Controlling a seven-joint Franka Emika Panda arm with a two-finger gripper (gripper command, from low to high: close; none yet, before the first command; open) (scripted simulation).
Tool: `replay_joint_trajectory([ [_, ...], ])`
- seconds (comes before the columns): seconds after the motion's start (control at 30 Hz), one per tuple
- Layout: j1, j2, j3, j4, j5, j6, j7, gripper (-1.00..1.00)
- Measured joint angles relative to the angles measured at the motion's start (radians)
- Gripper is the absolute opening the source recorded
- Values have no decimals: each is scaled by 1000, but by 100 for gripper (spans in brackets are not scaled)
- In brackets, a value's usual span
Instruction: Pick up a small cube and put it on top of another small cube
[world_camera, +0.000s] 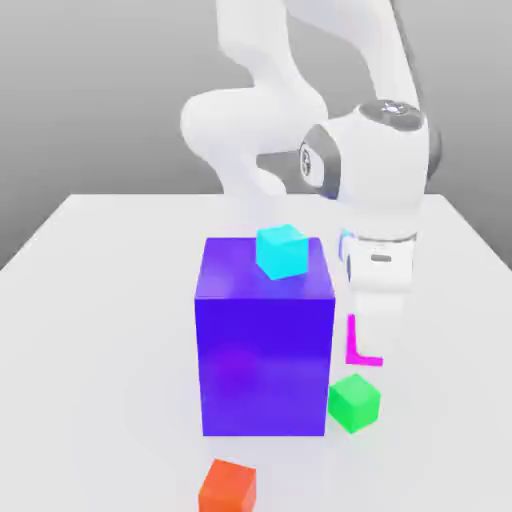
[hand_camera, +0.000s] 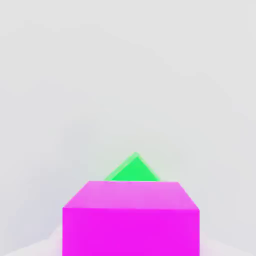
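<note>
Small bright magenta cube (hand_camera: 131, 220), flat-faced and sharp-edged, clamped in the closed hand (world_camera: 362, 345) above the surface (world_camera: 120, 300).

A magenta cube (hand_camera: 131, 218) partly hides a green cube (hand_camera: 132, 169) behind it.

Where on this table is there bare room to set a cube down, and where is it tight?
Bare table lies to the exterior view's left of the big blue block and behind it. It is tight on the block's right, where the gripper with the pink cube and the green cube cluster.
</note>
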Motion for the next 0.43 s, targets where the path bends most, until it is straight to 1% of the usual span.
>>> replay_joint_trajectory([
  [0.13,17,60,2,7,73,36,-54,-100],
  [0.23,26,102,0,10,98,68,-73,-100],
  [0.33,23,138,-1,11,95,104,-71,-100],
  [0.43,25,167,-14,10,56,144,-43,-100],
])
